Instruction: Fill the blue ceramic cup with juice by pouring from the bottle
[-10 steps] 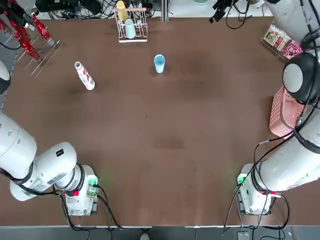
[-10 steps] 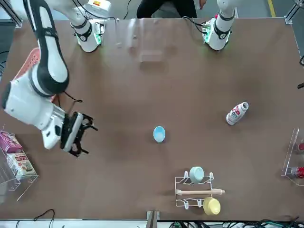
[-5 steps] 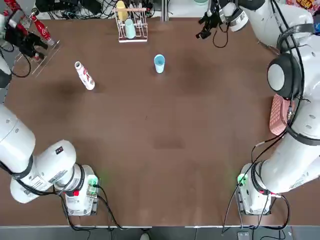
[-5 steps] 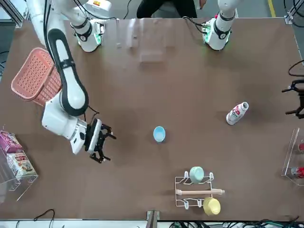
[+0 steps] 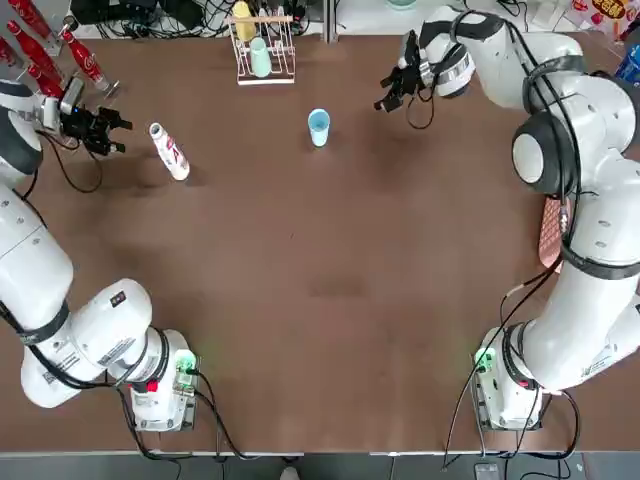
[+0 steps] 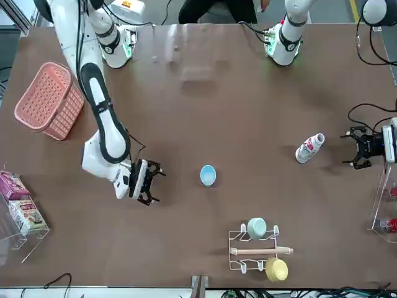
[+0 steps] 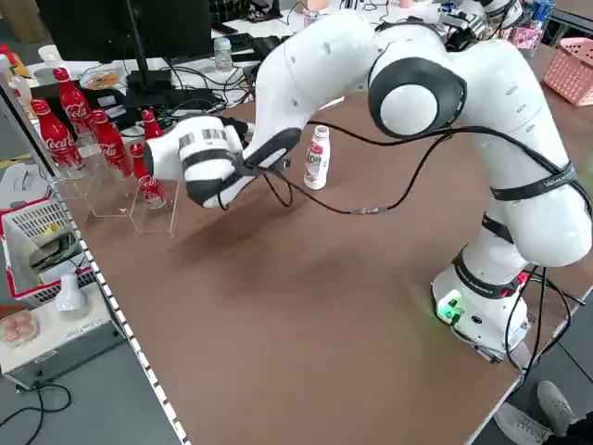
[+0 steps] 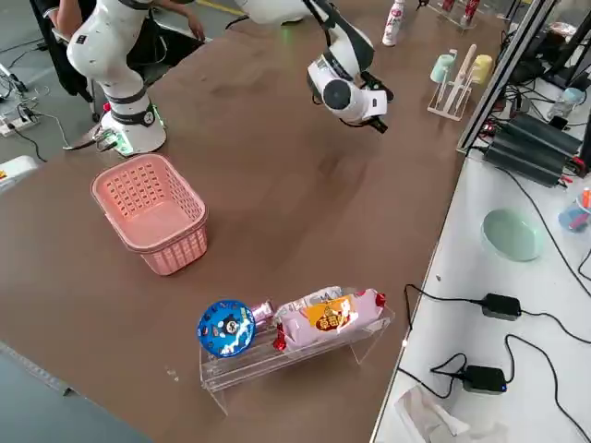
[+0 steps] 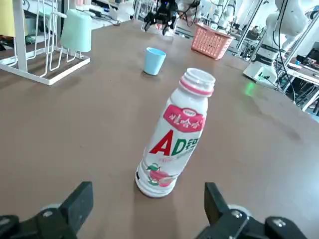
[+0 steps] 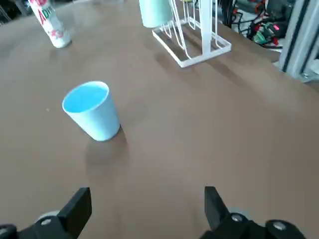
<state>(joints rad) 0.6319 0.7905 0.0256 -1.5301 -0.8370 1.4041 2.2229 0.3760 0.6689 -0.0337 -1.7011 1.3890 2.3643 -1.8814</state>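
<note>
The blue ceramic cup (image 5: pixel 318 127) stands upright at the far middle of the table, its inside pale (image 10: pixel 93 111). The bottle (image 5: pixel 169 152), white with a red-and-pink label, stands upright to the cup's left (image 9: pixel 177 133). My left gripper (image 5: pixel 105 132) hovers low just left of the bottle, open and level with it, with the bottle a short way beyond its fingertips (image 9: pixel 75 206). My right gripper (image 5: pixel 388 98) hangs open to the right of the cup, pointed at it from a short distance (image 10: pixel 148 199).
A white wire rack (image 5: pixel 262 45) with a mint-green and a yellow cup stands behind the blue cup. Red cola bottles (image 5: pixel 60 60) in clear holders fill the far left corner. A pink basket (image 6: pixel 49 99) and a clear stand of snack packs (image 8: pixel 305 323) sit on the right side.
Both arms have moved lower: the left gripper came down beside the cola bottles, and the right gripper moved down and left toward the cup. Cup and bottle have stayed put.
</note>
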